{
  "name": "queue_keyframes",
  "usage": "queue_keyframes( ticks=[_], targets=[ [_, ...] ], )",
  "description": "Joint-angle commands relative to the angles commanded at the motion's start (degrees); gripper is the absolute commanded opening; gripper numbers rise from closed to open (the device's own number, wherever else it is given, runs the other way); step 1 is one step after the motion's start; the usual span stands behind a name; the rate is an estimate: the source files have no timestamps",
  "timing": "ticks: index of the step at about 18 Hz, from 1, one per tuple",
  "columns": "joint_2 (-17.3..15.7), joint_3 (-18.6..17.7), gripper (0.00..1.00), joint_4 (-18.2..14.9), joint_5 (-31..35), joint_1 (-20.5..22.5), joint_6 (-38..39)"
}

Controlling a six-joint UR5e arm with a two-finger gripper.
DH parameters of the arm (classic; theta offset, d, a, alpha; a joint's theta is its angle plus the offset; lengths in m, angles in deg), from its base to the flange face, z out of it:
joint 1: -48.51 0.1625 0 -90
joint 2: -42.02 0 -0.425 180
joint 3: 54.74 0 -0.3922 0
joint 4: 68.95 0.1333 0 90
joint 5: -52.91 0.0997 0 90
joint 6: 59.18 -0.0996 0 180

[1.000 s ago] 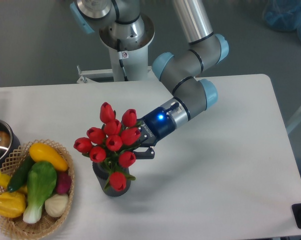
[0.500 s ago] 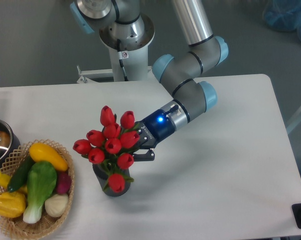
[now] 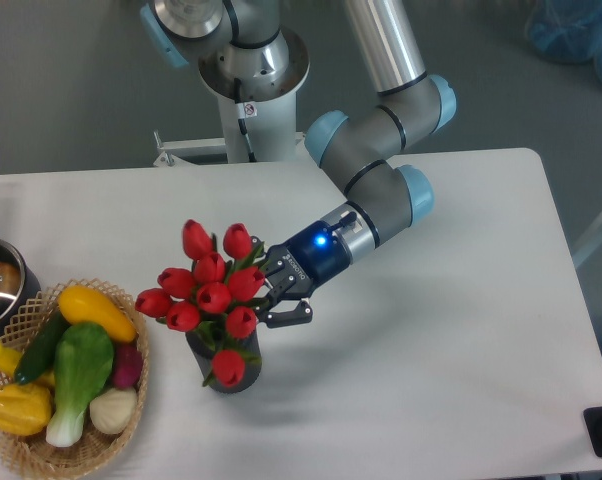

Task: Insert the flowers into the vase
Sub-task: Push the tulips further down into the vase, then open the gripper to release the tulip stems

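The flowers (image 3: pixel 209 296) already stand in the vase (image 3: pixel 227 362), stems down in its mouth, heads fanned out above and leaning away from the end effector (image 3: pixel 281 295). The end effector sits just beside the bunch, above the vase's rim on the arm's side; its fingers look spread apart with nothing between them, so the insertion seems done and only pulling clear remains. Flowers: glossy red plastic-looking buds, green stems and leaves. Vase: small, dark grey, matte cylinder on the smooth white table (image 3: pixel 431 380)
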Motion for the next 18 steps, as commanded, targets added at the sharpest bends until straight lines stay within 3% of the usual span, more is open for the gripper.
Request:
queue_keyframes(
  ticks=[5, 8, 12, 14, 18],
  targets=[
    [0.1, -0.3, 0.5, 0.0, 0.1, 0.0, -1.0],
    [0.1, -0.3, 0.68, 0.0, 0.1, 0.0, -1.5],
    [0.1, -0.5, 0.8, 0.0, 0.2, 0.0, -2.4],
    [0.2, -0.5, 1.0, 0.0, 0.3, 0.1, -2.5],
    [0.1, -0.5, 1.0, 0.0, 2.5, 0.1, -2.3]
  ],
)
